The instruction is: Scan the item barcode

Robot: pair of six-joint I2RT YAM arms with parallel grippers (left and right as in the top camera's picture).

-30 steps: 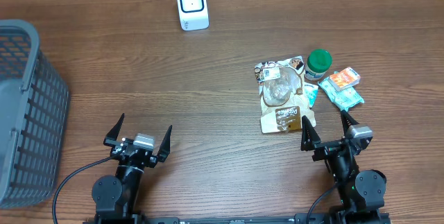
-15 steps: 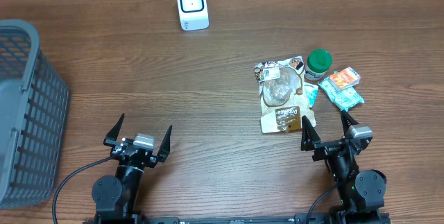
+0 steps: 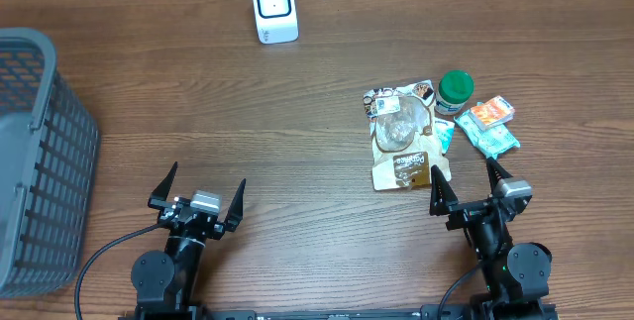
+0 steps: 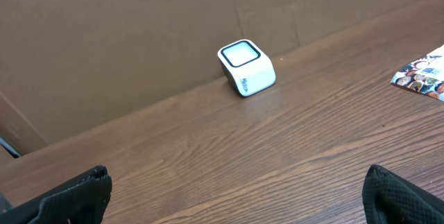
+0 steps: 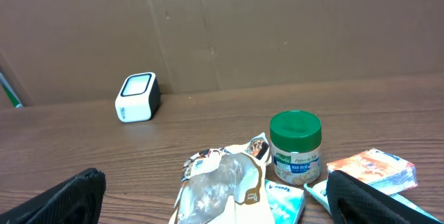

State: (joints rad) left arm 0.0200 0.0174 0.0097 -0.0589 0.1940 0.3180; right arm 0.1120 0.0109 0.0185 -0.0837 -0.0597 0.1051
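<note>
I'm sitting low at the near edge of the brown wooden table [image 3: 297, 112], my 2 grippers apart: left gripper [image 3: 203, 186] and right gripper [image 3: 464, 173] both spread wide, pinching nothing. The brown-and-white snack pouch with a clear window [image 3: 401, 137] is lying flat just ahead of my right gripper, long axis running near-to-far, 1 short end pointing at me. The small white box-shaped scanner [image 3: 274, 8] is sitting well apart at the far edge, window facing up.
</note>
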